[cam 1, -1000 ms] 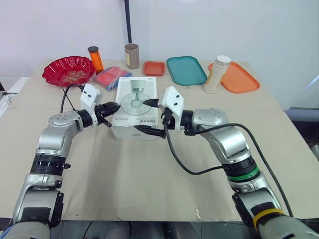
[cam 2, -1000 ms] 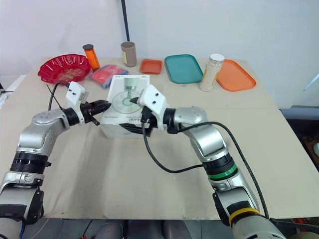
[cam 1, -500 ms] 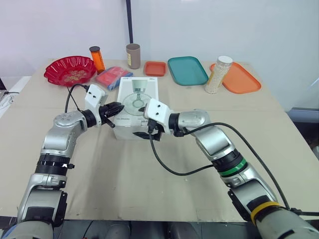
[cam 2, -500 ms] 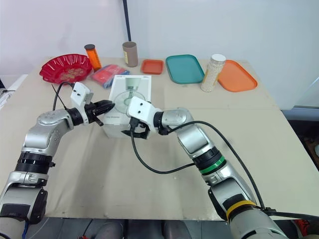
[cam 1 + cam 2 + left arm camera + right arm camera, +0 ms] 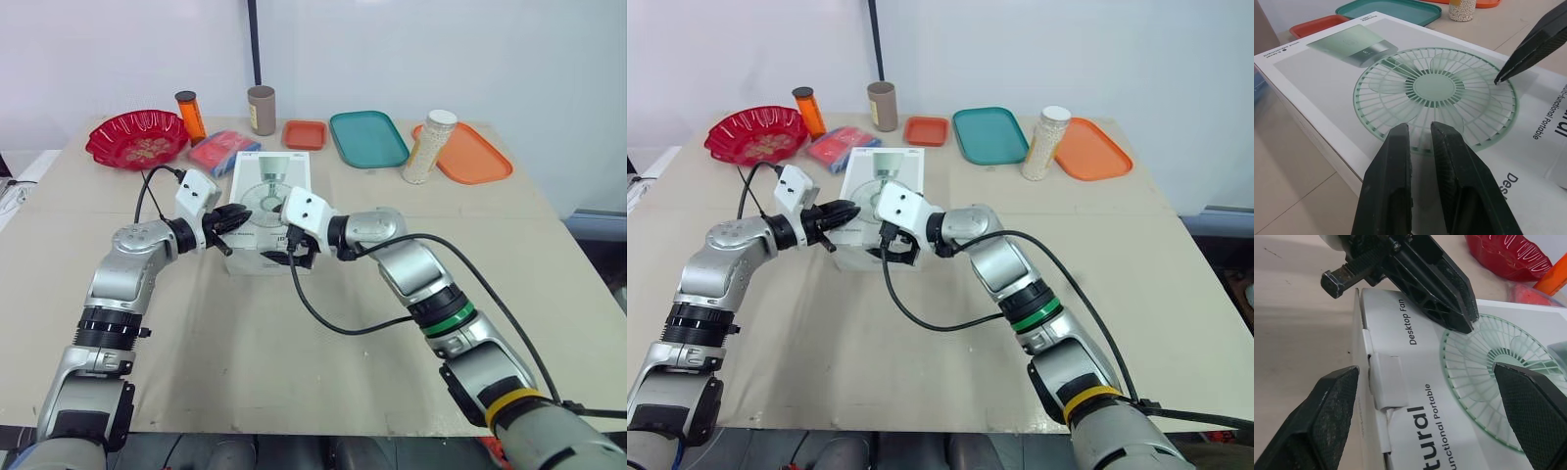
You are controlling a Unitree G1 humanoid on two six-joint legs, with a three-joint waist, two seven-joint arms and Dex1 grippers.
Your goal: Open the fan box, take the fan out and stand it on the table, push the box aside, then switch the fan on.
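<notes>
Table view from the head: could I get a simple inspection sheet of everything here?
Surface: beige table.
Job's things: white fan box, lying flat, closed.
Clutter: red bowl, orange bottle, brown cup, red packet, small orange tray, teal tray, bead jar, large orange tray, far side.
Grippers: left gripper shut, over box top; right gripper open, astride box's near end.
Cables: black cable loops from right wrist over table.
Surroundings: white wall, dark pole.

Tan surface (image 5: 294, 362), box (image 5: 269, 196) at centre, far side lined with bowl (image 5: 135, 139), bottle (image 5: 188, 116), cup (image 5: 261, 110), packet (image 5: 223, 152), small tray (image 5: 303, 134), teal tray (image 5: 368, 138), jar (image 5: 427, 147), orange tray (image 5: 475, 155)
</notes>
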